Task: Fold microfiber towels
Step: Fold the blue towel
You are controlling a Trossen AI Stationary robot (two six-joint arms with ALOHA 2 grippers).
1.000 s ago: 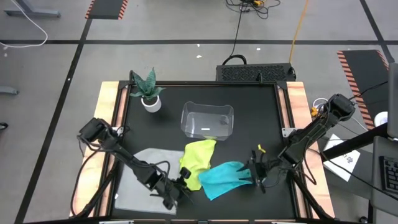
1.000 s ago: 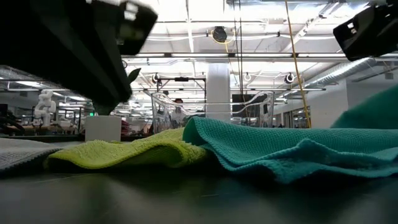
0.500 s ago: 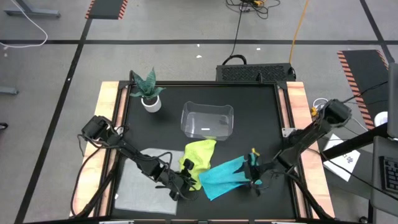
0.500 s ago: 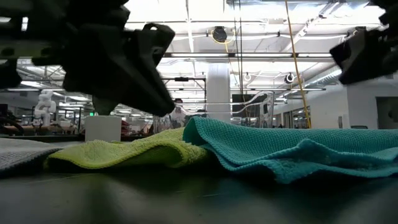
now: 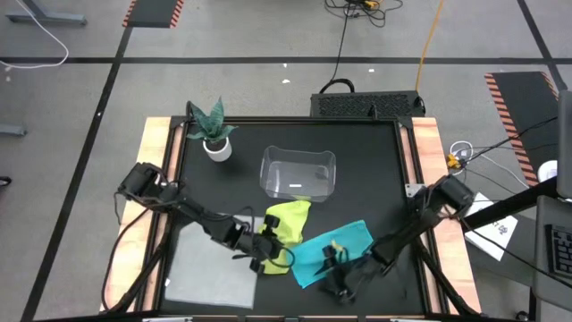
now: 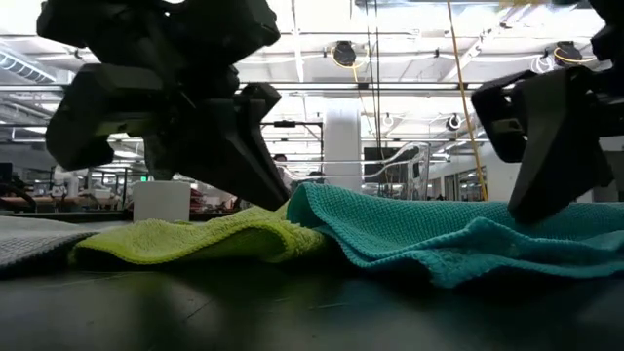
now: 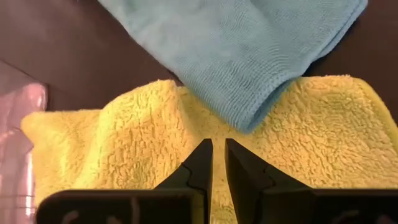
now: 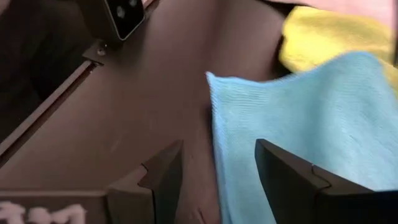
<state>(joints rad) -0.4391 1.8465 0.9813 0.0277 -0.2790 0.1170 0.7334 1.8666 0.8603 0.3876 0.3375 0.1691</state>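
Teal towel [image 5: 332, 251] overlapping yellow-green towel [image 5: 284, 223], right hand [image 5: 338, 278] released above, left hand [image 5: 265, 251] clenched empty.

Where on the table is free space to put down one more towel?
Bare black mat lies between the potted plant and the clear bin, and right of the bin. The front is crowded: grey towel, yellow-green towel, teal towel, both grippers.

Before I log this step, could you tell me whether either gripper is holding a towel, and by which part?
Nothing is held. The left gripper is nearly shut over the yellow-green towel, pinching nothing. The right gripper is open beside the teal towel's edge.
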